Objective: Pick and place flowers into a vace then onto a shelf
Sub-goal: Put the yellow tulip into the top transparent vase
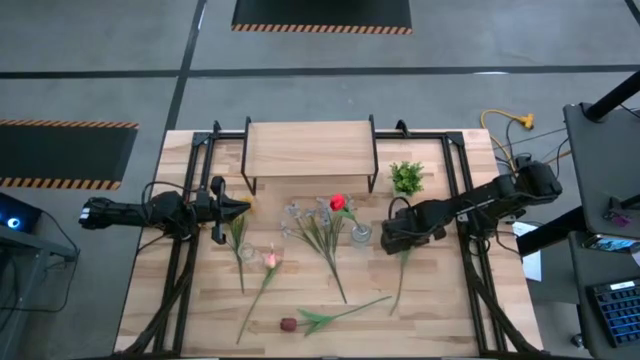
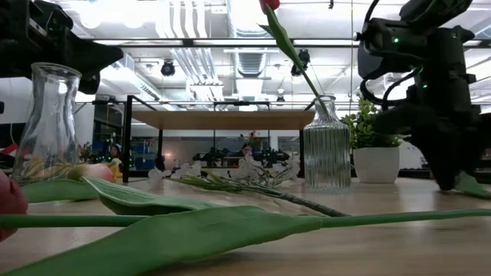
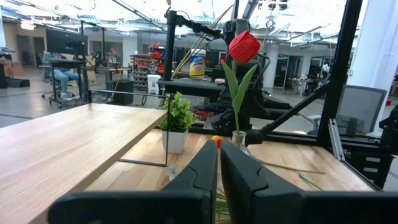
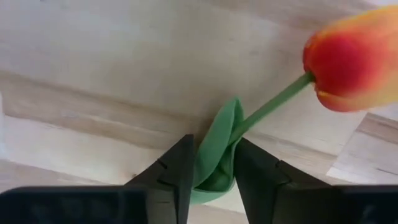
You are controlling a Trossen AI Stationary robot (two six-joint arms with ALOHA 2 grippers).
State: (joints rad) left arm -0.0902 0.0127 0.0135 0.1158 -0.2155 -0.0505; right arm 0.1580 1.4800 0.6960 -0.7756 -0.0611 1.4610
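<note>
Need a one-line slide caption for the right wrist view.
Right gripper closing on an orange-red tulip by its green leaf, just above the wooden tabletop.

Robotics lab or workshop: exposed ceiling ducts [image 2: 253, 57] above the table [image 1: 440, 310], hazard-striped floor mats [image 1: 322, 14] beyond it, workstations behind.

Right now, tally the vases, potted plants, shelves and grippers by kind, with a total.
Vases: 2
Potted plant: 1
Shelf: 1
Grippers: 2, the left gripper and the right gripper, which is closing on a flower
Total: 6
</note>
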